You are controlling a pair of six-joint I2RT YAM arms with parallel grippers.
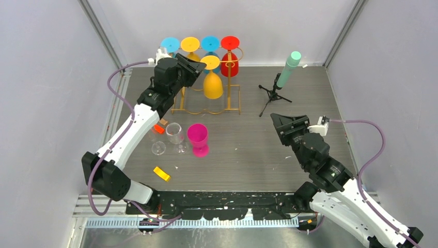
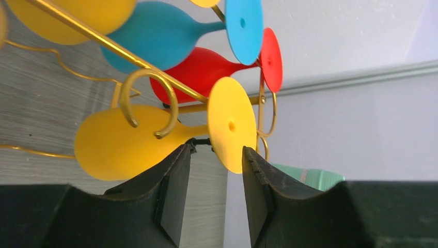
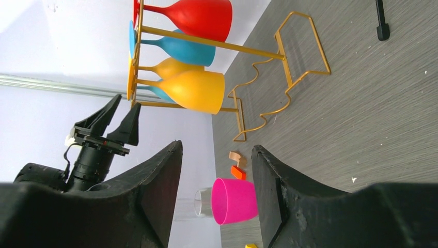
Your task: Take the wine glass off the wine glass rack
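Observation:
The gold wine glass rack (image 1: 239, 95) stands at the back of the table with several coloured glasses hanging upside down from it. At its front hangs a yellow wine glass (image 1: 213, 85). My left gripper (image 1: 199, 67) reaches in from the left at stem height. In the left wrist view the left gripper (image 2: 218, 149) is part open at this yellow glass (image 2: 119, 147): one fingertip lies near the bowl's neck, the other near the outer face of the foot (image 2: 231, 124). My right gripper (image 1: 281, 120) hovers open over the table's right half, holding nothing.
A pink cup (image 1: 198, 138) and two clear glasses (image 1: 174, 133) stand in front of the rack, with an orange block (image 1: 159, 129) and a yellow block (image 1: 161, 173) nearby. A black tripod with a green cylinder (image 1: 281, 77) stands right of the rack. A red glass (image 1: 229, 64) hangs behind the yellow one.

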